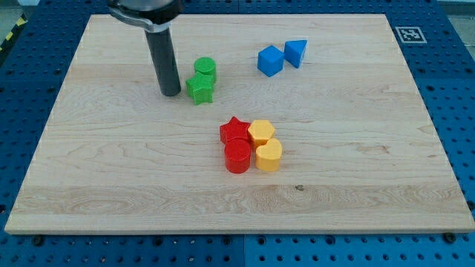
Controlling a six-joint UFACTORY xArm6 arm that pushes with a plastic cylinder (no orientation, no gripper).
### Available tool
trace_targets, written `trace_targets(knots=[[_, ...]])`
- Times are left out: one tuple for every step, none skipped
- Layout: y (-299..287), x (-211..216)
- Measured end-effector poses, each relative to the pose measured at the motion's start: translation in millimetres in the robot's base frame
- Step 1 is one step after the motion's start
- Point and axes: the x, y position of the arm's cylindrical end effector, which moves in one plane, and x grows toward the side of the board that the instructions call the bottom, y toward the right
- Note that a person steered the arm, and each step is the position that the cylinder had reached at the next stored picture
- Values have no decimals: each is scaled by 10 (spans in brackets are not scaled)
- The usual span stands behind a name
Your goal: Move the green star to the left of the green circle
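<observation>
The green star (200, 89) lies on the wooden board, touching the green circle (205, 69) just above it and slightly to the right. My tip (170, 93) rests on the board just left of the green star, a small gap apart. The rod rises from the tip to the view's top.
A blue cube (270, 61) and a blue triangle (296, 53) sit at the upper right. A red star (235, 131), a red circle (237, 157), a yellow hexagon (261, 133) and a yellow heart (269, 156) cluster at the centre. The board (89, 170) lies on a blue perforated table.
</observation>
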Motion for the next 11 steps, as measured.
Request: trace_targets(knots=[[45,162],[399,458],[718,542],[766,536],[501,298],[367,48],[365,106],[563,179],[719,160],[649,91],[370,0]])
